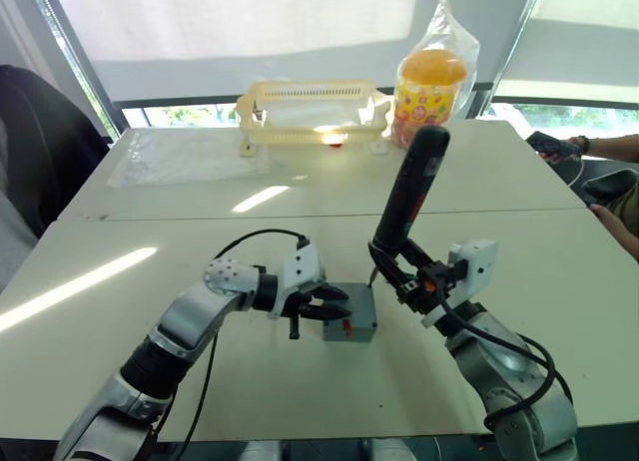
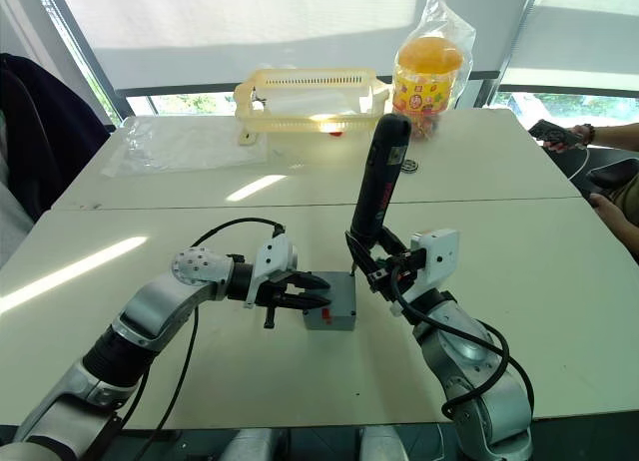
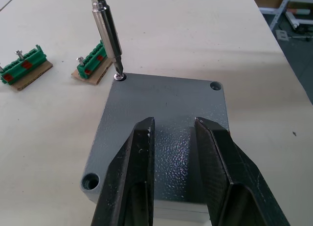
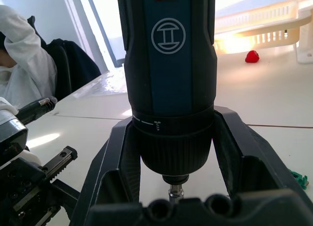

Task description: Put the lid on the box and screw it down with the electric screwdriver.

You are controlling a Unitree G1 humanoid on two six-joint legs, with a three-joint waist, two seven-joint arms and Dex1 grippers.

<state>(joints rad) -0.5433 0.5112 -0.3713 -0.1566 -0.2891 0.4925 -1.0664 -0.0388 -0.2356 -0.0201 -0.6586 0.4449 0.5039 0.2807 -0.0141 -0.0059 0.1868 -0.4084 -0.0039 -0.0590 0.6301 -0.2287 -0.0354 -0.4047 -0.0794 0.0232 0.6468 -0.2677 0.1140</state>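
The left gripper, fingers narrowly parted, steadies the lid seated on the box mid-table while the right gripper clamps the electric screwdriver, bit in a corner screw: driving underway, other corners next.

We take the box as our landmark. Its near-left side is blocked by our left hand, whose parted fingers lie over the lid. The far-right corner is taken by the electric screwdriver, clamped upright in our right hand, its bit on a corner screw. Just beyond that corner lie two green terminal blocks on the bench. Nearer us, in front of the box, the bench lies bare. Far beyond the box stand a yellow basket and a bagged jar.
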